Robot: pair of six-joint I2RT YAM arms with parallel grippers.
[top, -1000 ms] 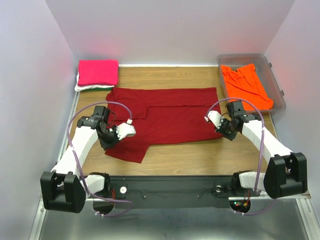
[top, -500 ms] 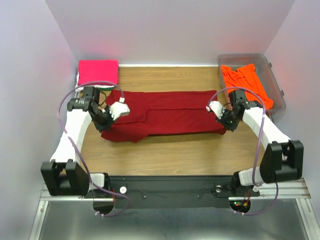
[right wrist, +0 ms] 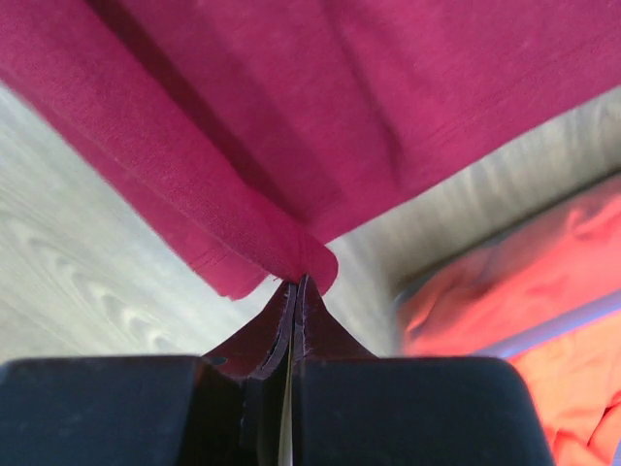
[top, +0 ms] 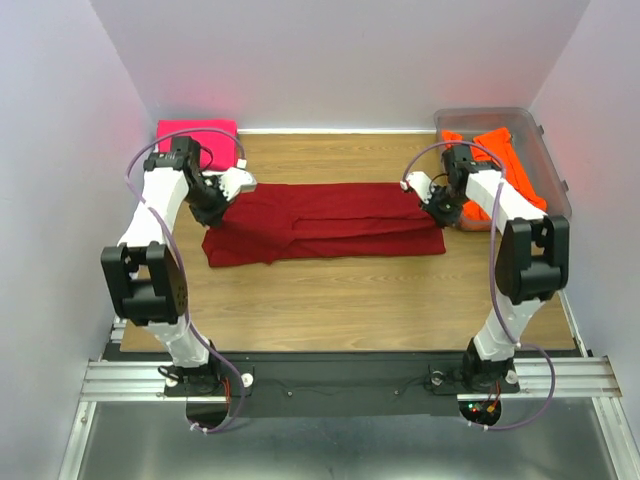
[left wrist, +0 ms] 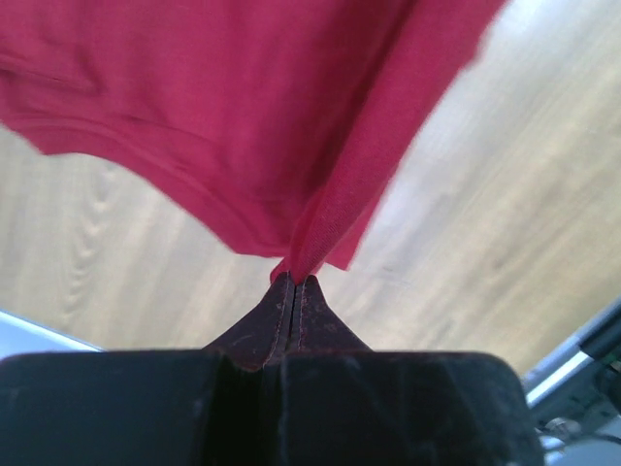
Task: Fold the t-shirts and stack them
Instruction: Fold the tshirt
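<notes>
Clamped on the dark red shirt (top: pixel 330 215), left tool (left wrist: pixel 294 282) and right tool (right wrist: pixel 296 283) have apparently folded it rearward.

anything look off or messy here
The dark red t-shirt is folded unevenly: its left end spreads wider than its right. The orange t-shirt lies crumpled in the clear tub. No damage shows.

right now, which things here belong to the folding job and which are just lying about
Job: dark red t-shirt, pinched at both ends by the left gripper and right gripper; folded hot pink t-shirt; orange t-shirt.
Lying about: clear plastic tub holding the orange one; wooden table.
</notes>
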